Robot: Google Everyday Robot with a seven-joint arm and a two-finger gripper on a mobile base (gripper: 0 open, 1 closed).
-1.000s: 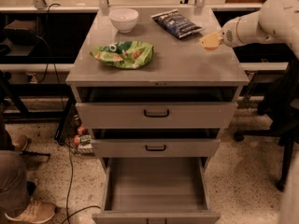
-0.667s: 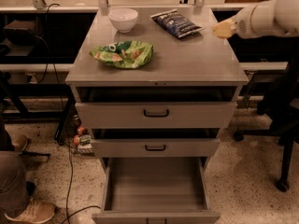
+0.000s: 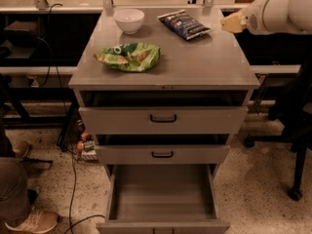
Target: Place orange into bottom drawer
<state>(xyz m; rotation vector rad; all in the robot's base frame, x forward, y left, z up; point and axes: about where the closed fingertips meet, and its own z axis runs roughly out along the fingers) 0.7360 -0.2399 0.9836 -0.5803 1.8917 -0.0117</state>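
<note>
Hand hovers off the bench's right rear corner. It is shut. Bottom drawer stands open, well below and left of the hand.

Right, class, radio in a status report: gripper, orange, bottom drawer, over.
Gripper beside cabinet's right rear corner, near blue chip bag. Orange not visible on top or in drawer. Bottom drawer open, inside bare, nothing blocking it.

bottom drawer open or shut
Open: the bottom drawer is pulled out, grey inside showing. The gripper is beside the cabinet top.
</note>
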